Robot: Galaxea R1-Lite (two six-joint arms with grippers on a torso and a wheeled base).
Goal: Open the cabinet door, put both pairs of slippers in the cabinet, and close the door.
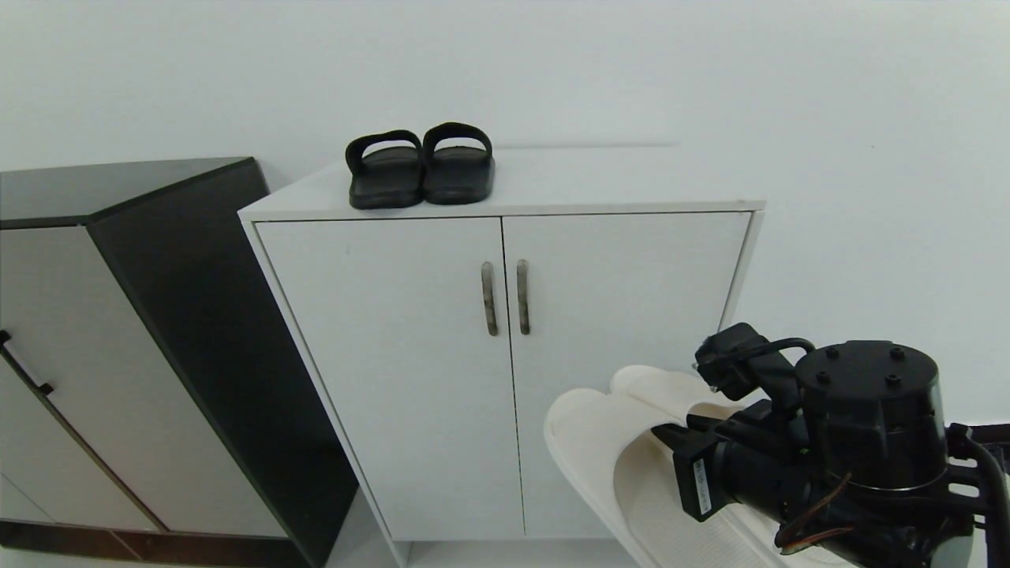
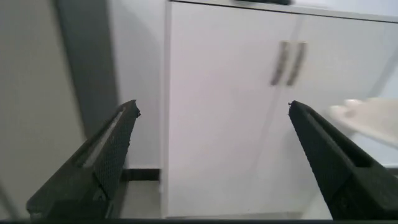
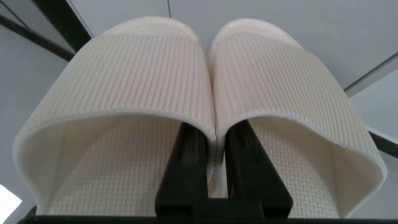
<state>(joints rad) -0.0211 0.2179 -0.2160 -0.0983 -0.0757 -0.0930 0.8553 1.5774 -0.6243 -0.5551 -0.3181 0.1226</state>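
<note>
From the head, the white cabinet [image 1: 379,379] stands shut, its two handles [image 1: 505,297] side by side at the centre seam. A dark cabinet [image 1: 197,315] stands just beside its left side, and bare wall lies to its right. The black slippers [image 1: 420,167] sit together on its top, near the front edge. The right arm is low before the right door [image 1: 623,315], carrying the white slippers [image 1: 600,442]; the print on a small label [image 1: 701,477] on its wrist is too small to read. In the left wrist view the left gripper [image 2: 211,111] faces the cabinet front, fingers spread wide. In the right wrist view the right gripper [image 3: 214,149] has its fingers narrow, pinching the white slippers' touching inner walls.
</note>
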